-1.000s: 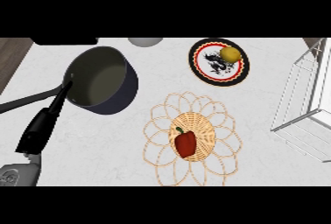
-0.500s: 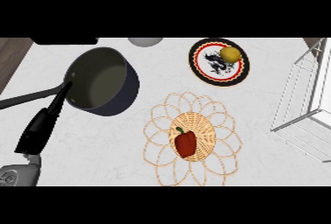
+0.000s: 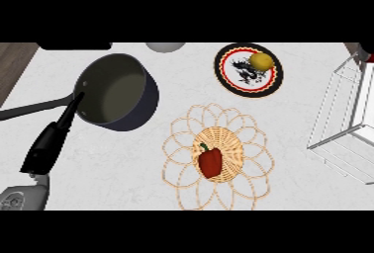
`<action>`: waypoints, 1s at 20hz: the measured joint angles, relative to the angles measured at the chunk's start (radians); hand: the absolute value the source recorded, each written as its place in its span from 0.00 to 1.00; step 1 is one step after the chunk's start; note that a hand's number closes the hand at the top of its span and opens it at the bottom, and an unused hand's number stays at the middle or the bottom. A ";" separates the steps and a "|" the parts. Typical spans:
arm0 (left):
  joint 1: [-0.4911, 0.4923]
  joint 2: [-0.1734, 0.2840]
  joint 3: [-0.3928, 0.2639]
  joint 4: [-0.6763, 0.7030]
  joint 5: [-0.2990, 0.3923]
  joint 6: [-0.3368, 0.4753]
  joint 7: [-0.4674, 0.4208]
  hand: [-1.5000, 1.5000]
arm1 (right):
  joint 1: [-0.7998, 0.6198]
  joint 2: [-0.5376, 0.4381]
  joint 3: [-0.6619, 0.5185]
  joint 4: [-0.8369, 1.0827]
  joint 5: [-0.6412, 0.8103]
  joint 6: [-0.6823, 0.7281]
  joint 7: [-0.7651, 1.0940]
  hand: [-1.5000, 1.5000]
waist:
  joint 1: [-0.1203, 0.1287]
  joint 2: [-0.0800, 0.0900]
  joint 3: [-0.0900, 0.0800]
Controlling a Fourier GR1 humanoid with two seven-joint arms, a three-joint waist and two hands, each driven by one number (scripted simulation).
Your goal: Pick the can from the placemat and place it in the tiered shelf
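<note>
Head view, counter: the pale, speckled grey counter top (image 3: 110, 168) filled most of the view, with a strip of dark wood (image 3: 13, 64) at its upper left corner.
Head view, pot: a dark, deep, round metal pot (image 3: 116, 92) stood at upper left, its long dark handle (image 3: 33, 109) running out toward the left edge.
Head view, left hand: the black left hand (image 3: 51, 141) came in from the lower left on its grey forearm (image 3: 21, 195); its fingers were straight and released, pointing up and to the right, with the tips at the pot's rim (whether they actually touched the rim could not be told).
Head view, right hand: a black part of it just showed at the upper right corner, with something red.
Head view, placemat: a pale, woven wicker placemat with looped petal edges (image 3: 217, 155) lay at the centre, just right of and below the pot.
Head view, thing on the placemat: a red bell pepper with a green stem (image 3: 210, 161) lay on the mat's woven middle (the only thing on the mat; it did not look like a can).
Head view, plate: a round plate with a black and red rim and a dark pattern (image 3: 248, 69) sat at upper centre-right, with a yellow round fruit (image 3: 261, 61) on its upper right part.
Head view, shelf: the white wire tiered shelf (image 3: 347, 123) stood at the right edge, well apart from the mat.
Head view, far edge: a grey rounded object (image 3: 165, 47) was cut off at the top; what it was could not be told.
</note>
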 measured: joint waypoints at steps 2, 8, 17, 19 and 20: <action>0.004 -0.005 0.000 -0.003 -0.009 0.004 -0.003 0.50 | 0.030 0.003 0.002 -0.003 0.001 -0.015 0.007 1.00 | 0.001 0.000 0.000; 0.007 -0.002 0.011 0.005 -0.017 -0.004 -0.011 0.50 | 0.112 0.022 -0.076 -0.041 -0.075 -0.130 -0.003 0.00 | -0.001 -0.004 -0.005; -0.006 0.001 0.027 0.024 -0.015 -0.017 -0.021 0.50 | 0.155 0.062 -0.114 -0.212 -0.142 -0.361 -0.063 0.00 | -0.004 -0.003 -0.001; 0.003 0.000 0.027 0.017 -0.013 -0.021 -0.018 0.50 | 0.152 0.035 -0.132 -0.261 -0.141 -0.389 -0.061 0.00 | -0.006 -0.003 -0.001; 0.005 -0.003 0.027 0.015 -0.018 -0.014 -0.021 0.50 | 0.166 0.034 -0.141 -0.302 -0.137 -0.401 -0.050 0.00 | -0.009 -0.005 -0.001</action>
